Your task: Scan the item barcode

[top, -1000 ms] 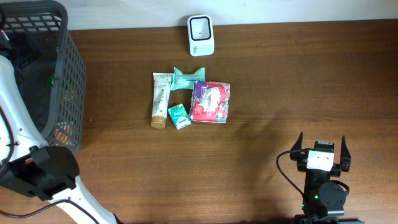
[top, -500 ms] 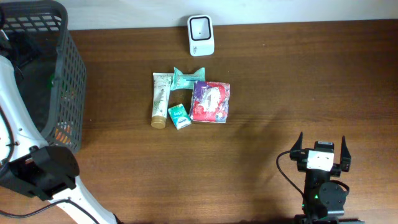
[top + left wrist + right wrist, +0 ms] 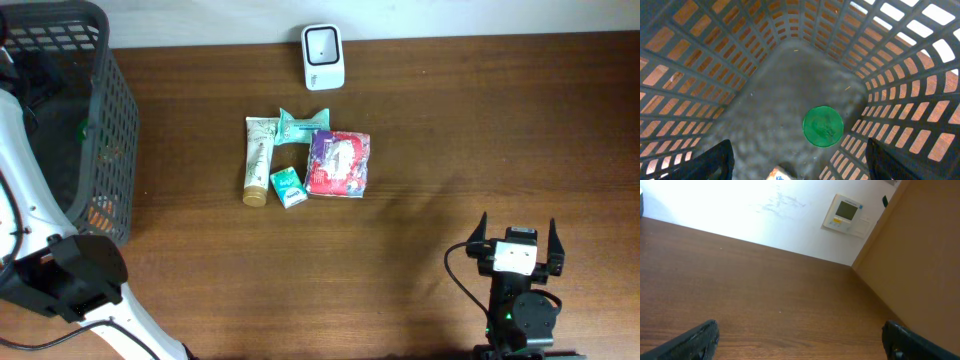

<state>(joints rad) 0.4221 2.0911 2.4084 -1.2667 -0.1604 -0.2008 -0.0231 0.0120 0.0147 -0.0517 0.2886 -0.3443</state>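
We see a big brown surface. At its left end stands a dark basket. Our left pincer points down into the basket, its 2 fingers wide apart and holding nothing. Our right pincer sits at the near right of the surface, its 2 fingers wide apart too, holding nothing. The things to scan lie in 1 bunch in the middle of the surface. The biggest is a red and purple pack. A pale tube with a gold cap lies at the left of the bunch. The white scanner sits at the far edge, near the bunch but not touching it. A teal packet lies at the far side of the bunch, touching the pack. A little teal box lies at the near side, just beside the tube and the pack. On the basket floor lies a round green thing.
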